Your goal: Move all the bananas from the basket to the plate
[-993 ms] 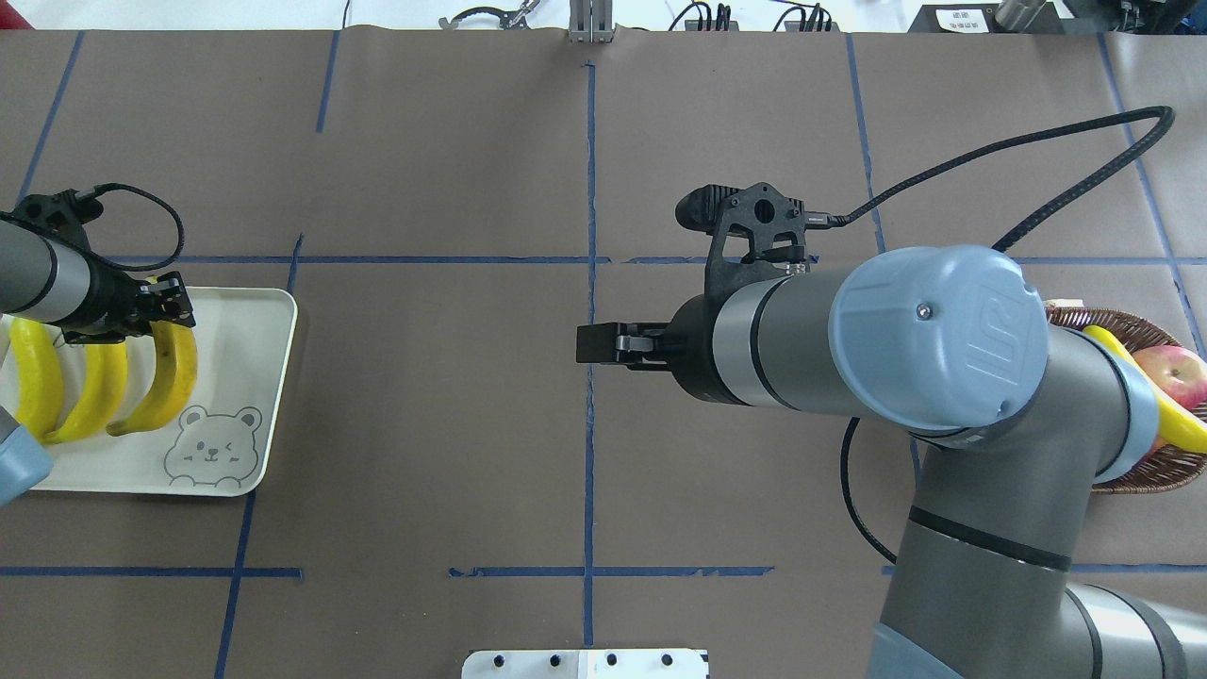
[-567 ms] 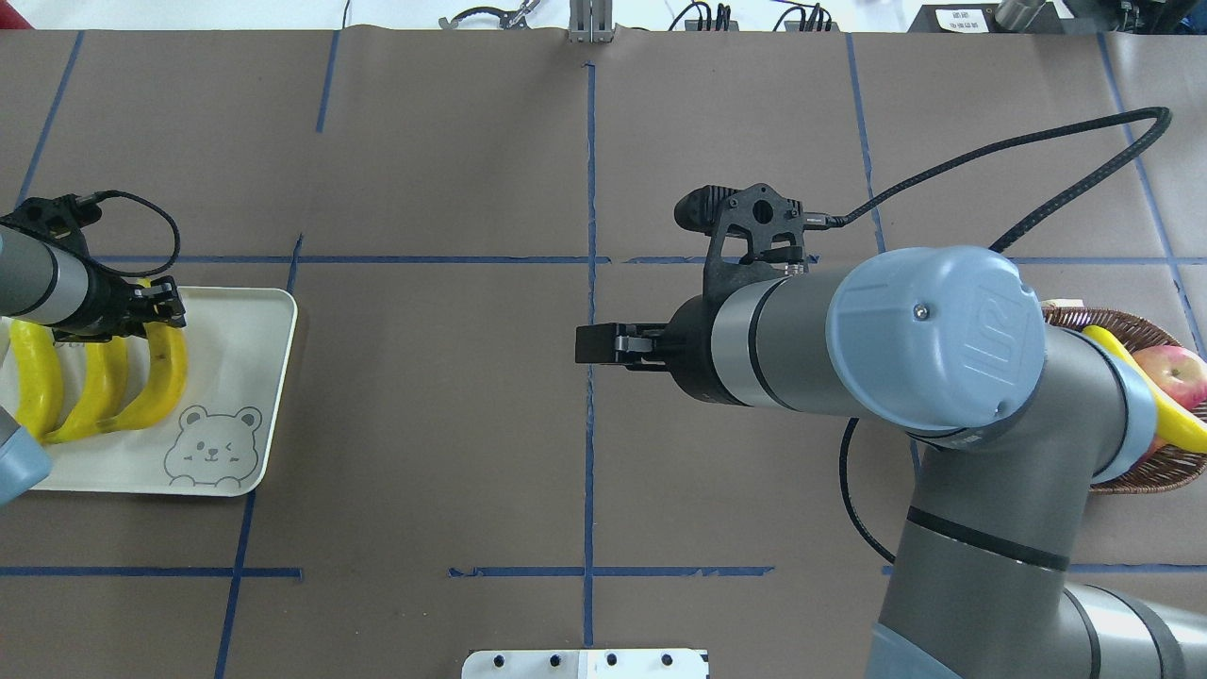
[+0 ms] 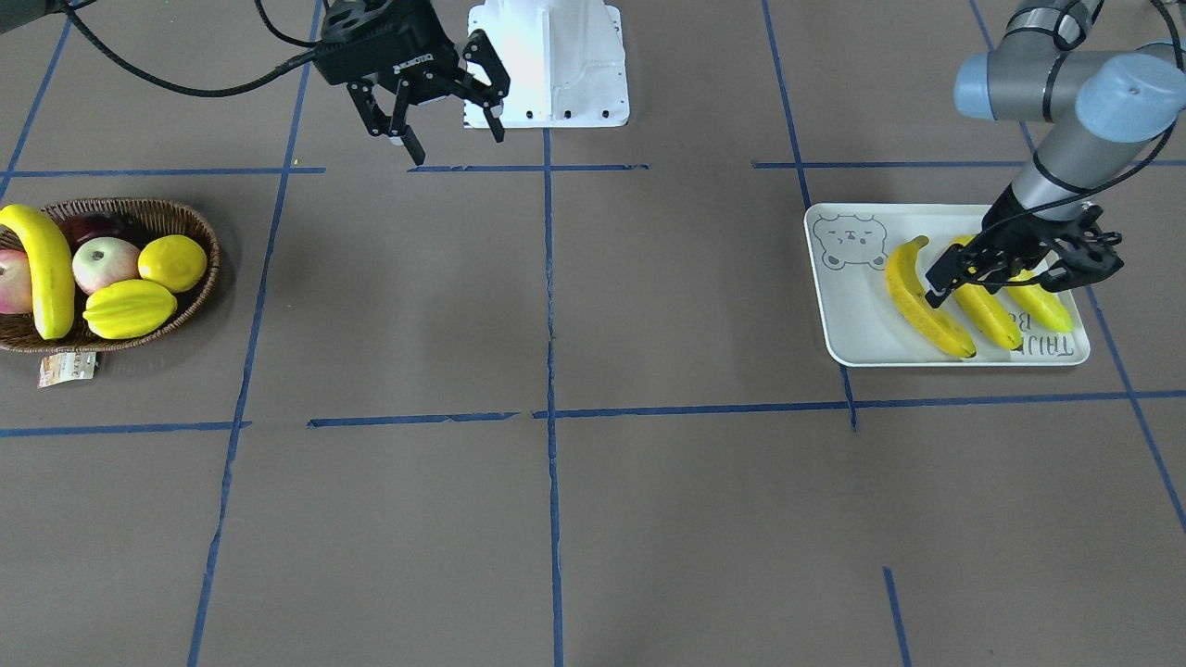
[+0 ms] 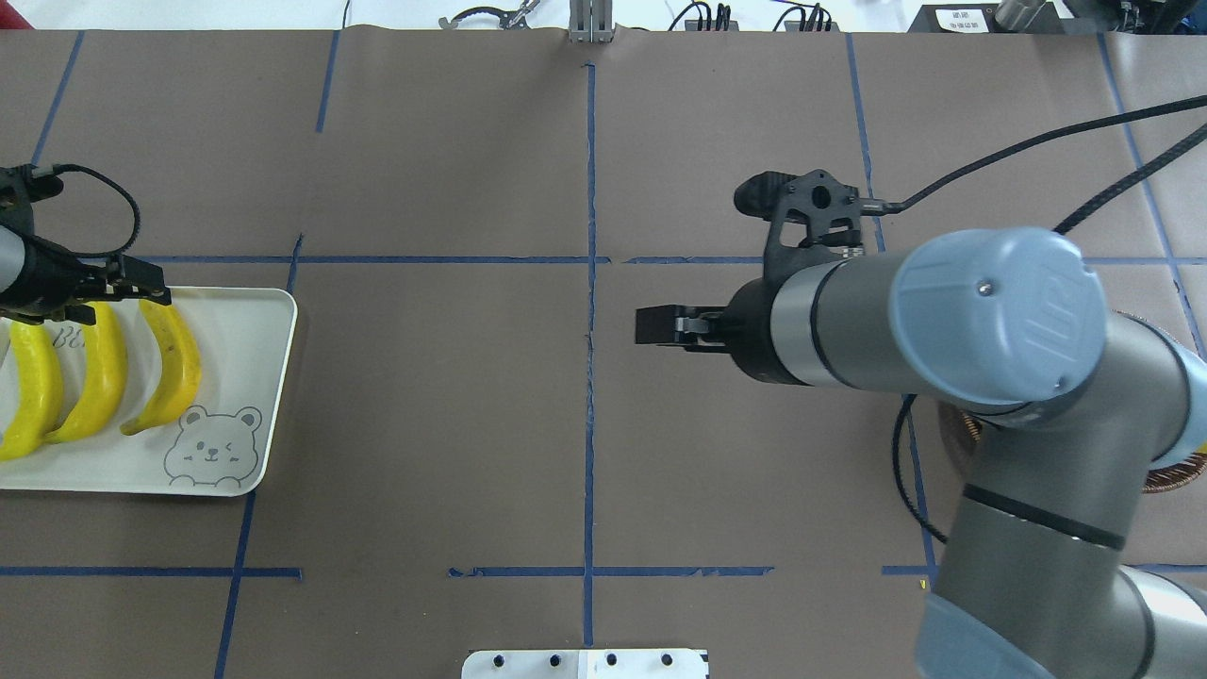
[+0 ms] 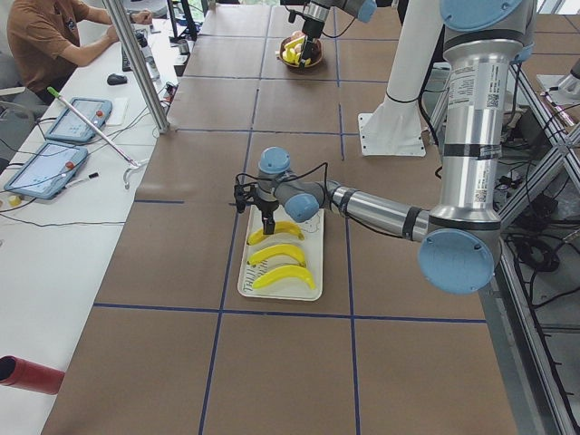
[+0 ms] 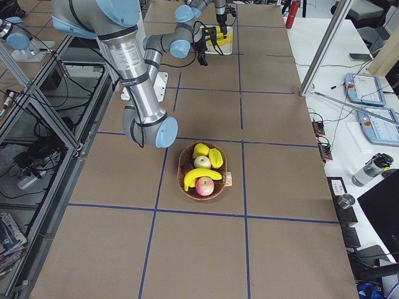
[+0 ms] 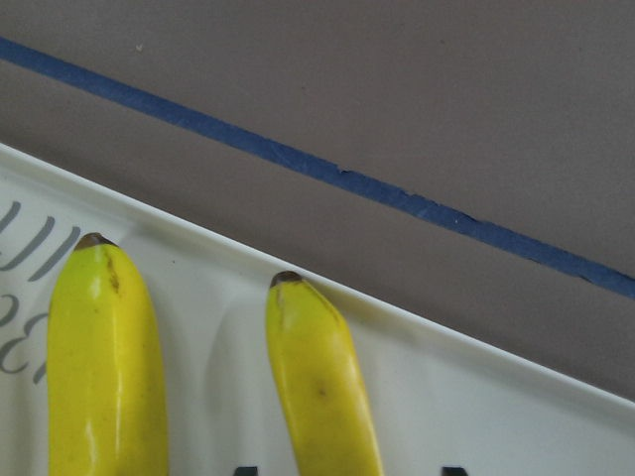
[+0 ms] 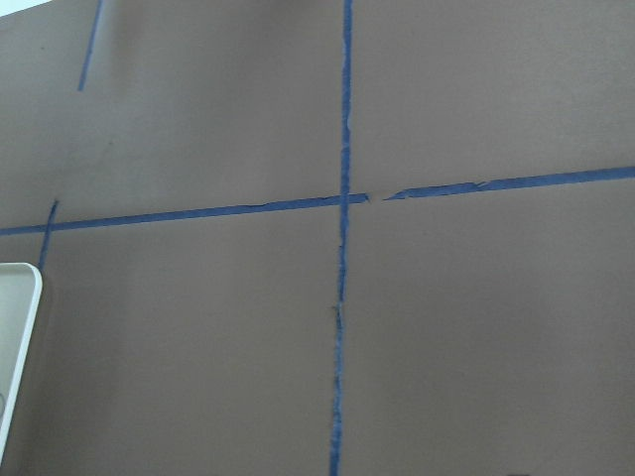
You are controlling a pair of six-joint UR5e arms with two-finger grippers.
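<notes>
Bananas [image 3: 919, 301] lie three abreast on the plate [image 3: 857, 315] beneath the left gripper [image 3: 1001, 273], jaws wide; a straight-up lift should avoid nudging them.

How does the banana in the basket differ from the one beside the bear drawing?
The basket banana rests on other fruit; the bear-side banana lies flat on the plate. The first is brighter, the second darker with brown specks and under the open left tool. Both are long and curved.
</notes>
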